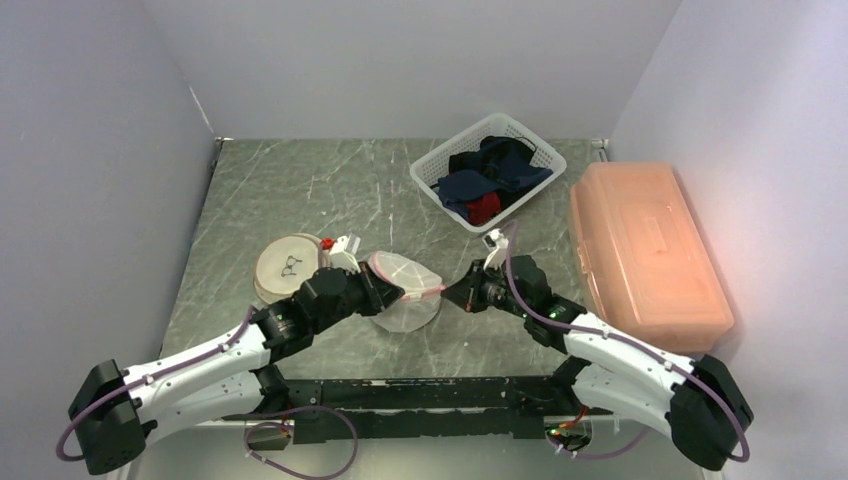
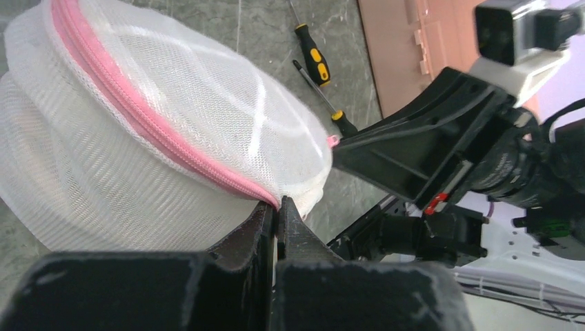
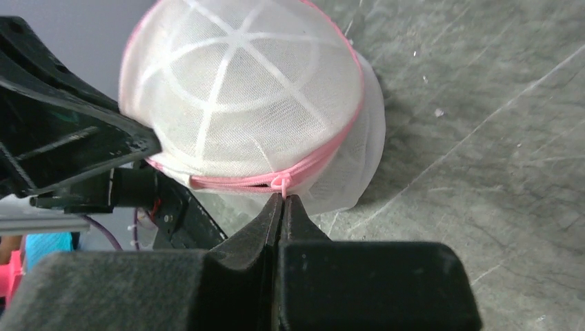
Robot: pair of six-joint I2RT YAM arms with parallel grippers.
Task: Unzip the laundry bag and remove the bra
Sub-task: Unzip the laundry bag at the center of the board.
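The laundry bag is a white mesh dome with a pink zipper around its rim, lying mid-table between both arms. My left gripper is shut on the bag's pink zipper seam, its tips pinching the edge. From the other side, my right gripper is shut on the small pink zipper pull, which sits right at its tips. In the right wrist view the bag looks partly open along the zipper. The bra is hidden.
A white basket of dark clothes stands at the back right. A salmon plastic box lies along the right wall. A round flat mesh disc rests left of the bag. Two screwdrivers lie beyond the bag.
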